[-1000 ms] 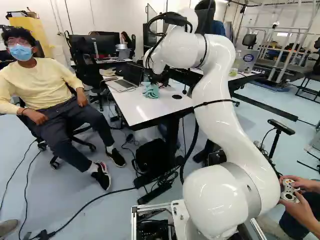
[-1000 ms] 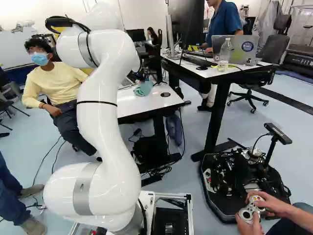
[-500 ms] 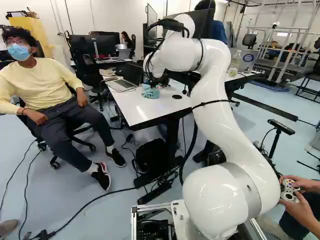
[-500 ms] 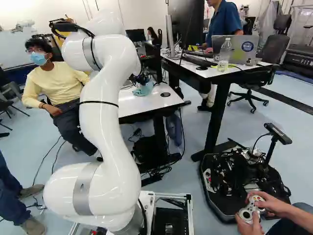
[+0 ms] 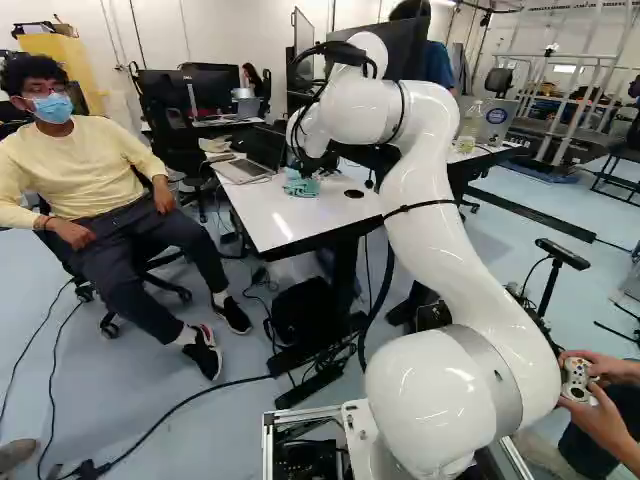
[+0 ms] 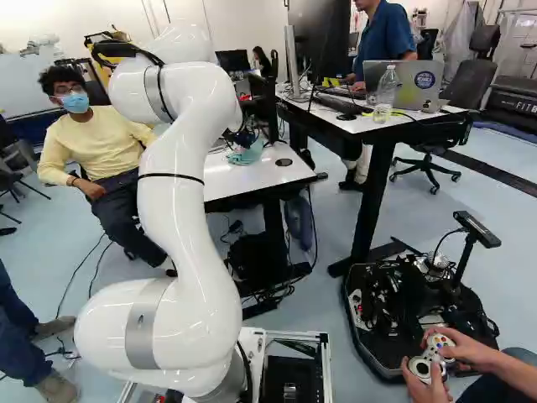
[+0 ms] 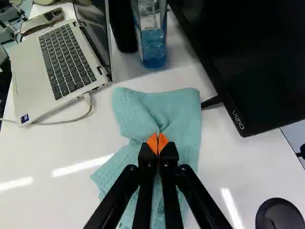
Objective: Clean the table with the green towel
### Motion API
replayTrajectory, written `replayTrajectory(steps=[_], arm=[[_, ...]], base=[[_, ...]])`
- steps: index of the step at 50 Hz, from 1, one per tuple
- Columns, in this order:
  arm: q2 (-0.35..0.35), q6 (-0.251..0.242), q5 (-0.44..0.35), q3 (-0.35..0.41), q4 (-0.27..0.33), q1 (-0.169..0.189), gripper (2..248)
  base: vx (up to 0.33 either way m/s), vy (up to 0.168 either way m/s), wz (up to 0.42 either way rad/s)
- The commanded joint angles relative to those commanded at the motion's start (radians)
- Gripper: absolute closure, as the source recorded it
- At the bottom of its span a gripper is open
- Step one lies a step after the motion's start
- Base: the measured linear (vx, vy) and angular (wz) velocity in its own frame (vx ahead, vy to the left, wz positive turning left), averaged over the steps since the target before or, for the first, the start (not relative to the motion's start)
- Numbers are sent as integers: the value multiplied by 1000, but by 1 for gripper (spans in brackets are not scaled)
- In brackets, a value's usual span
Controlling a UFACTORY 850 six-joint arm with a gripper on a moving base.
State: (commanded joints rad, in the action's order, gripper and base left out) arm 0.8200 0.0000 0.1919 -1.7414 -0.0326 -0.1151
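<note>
On the white table (image 5: 283, 218) over pale-blue floor (image 5: 190, 445), a towel (image 7: 180, 114) lies bunched.

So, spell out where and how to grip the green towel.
I'd pinch the green towel at its bunched middle, from above: creases gather there, while its edges look flatter against the table. The gripper is closed on it there.

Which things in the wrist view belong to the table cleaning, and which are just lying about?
For the job:
- textured pale-green towel
- white tabletop
- black two-fingered tool

Lying about:
- open silver laptop
- blue-tinted clear bottle
- large black screen
- thin white cable
</note>
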Motion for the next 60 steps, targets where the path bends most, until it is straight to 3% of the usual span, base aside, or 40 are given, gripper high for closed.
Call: replayTrajectory(steps=[28,40,60], arm=[[0,0,52,0,0,0,225],[5,0,53,-7,0,-17,225],[67,0,53,-99,0,-46,225]], base=[[0,0,0],[0,0,0],[0,0,0]])
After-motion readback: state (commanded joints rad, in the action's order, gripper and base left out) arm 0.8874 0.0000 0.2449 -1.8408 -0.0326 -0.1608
